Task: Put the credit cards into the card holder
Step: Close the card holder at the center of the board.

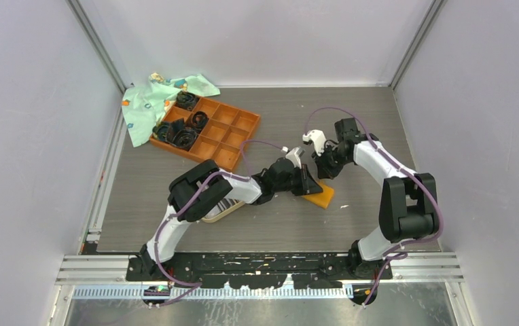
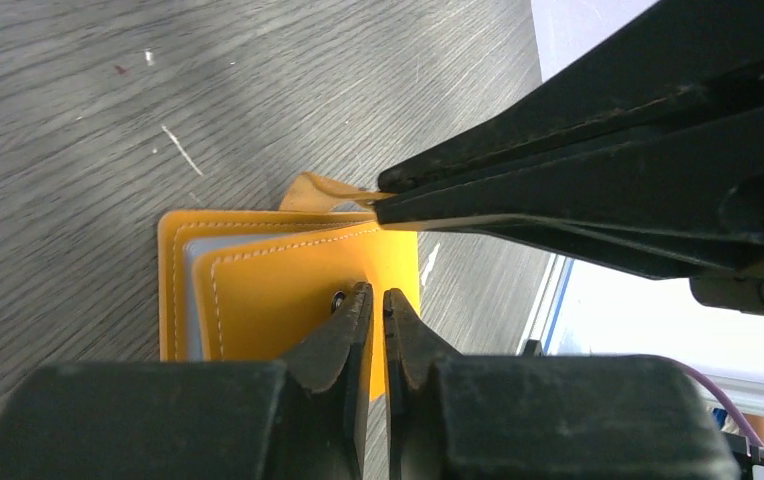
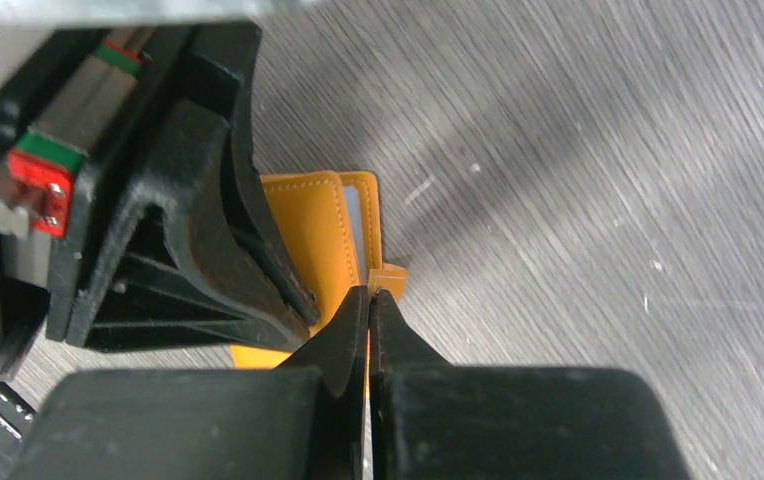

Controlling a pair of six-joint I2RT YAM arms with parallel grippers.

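Below card holder (image 2: 288, 280), bare tabletop (image 2: 108, 110).

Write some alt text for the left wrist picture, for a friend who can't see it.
Two black robot grippers meet over an orange card holder held above a grey wood-grain table. The left gripper, nearly shut, grips the holder near its snap button, while the right gripper reaches in from the right, pinching the holder's small orange tab.

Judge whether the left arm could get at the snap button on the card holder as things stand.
Probably yes: the left gripper sits right at the snap button on the card holder, nothing between; the right gripper only pinches the tab.
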